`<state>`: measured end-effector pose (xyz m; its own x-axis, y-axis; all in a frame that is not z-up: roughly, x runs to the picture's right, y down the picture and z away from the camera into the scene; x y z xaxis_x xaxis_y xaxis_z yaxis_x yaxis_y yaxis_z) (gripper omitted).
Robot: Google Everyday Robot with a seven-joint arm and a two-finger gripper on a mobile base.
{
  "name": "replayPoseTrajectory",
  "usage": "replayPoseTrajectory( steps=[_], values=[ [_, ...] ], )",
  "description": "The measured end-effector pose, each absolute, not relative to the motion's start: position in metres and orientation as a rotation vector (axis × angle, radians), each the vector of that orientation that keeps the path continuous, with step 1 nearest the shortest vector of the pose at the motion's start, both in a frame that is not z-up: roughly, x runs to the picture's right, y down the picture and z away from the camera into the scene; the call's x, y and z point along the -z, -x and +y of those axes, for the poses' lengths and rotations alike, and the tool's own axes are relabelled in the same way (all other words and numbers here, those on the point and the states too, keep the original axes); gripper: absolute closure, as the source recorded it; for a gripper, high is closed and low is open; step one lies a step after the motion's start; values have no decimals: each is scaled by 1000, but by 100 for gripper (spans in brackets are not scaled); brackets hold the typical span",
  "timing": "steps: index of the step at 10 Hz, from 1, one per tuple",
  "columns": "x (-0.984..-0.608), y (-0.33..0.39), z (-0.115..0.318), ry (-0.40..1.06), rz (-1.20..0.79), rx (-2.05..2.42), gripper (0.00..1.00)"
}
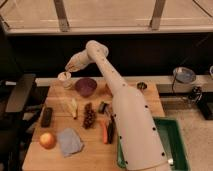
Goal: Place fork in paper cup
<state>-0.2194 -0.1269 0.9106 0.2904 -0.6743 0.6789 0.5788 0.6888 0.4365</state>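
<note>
White paper cup (64,79) is noted at the far left of the wooden table (35,155), with the gripper (68,68) poised just above its rim; the fork cannot be made out, and whether the fingers are apart or together cannot be told. A good placement is judged to require centring over the mouth and a low release, so the light cup is not tipped. Counted: one paper cup, one purple bowl (86,86), one apple (47,140), one grey cloth (69,141), one bunch of grapes (89,115).

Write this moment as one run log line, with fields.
gripper: just above paper cup | fork: not discernible | cup: upright, far-left of table, beside purple bowl | phase: placing
</note>
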Motion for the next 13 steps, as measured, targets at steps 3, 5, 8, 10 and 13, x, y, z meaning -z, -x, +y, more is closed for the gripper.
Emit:
replayPoseTrajectory(
  steps=[3,5,8,10,13],
  values=[
    [-915,218,-121,-96,-982,817,88],
    [-917,218,-117,-83,-989,806,70],
    [-920,217,-110,-56,-1004,788,36],
    [-920,215,-108,-39,-1025,779,25],
    [-921,214,-107,-37,-1027,779,25]
  ],
)
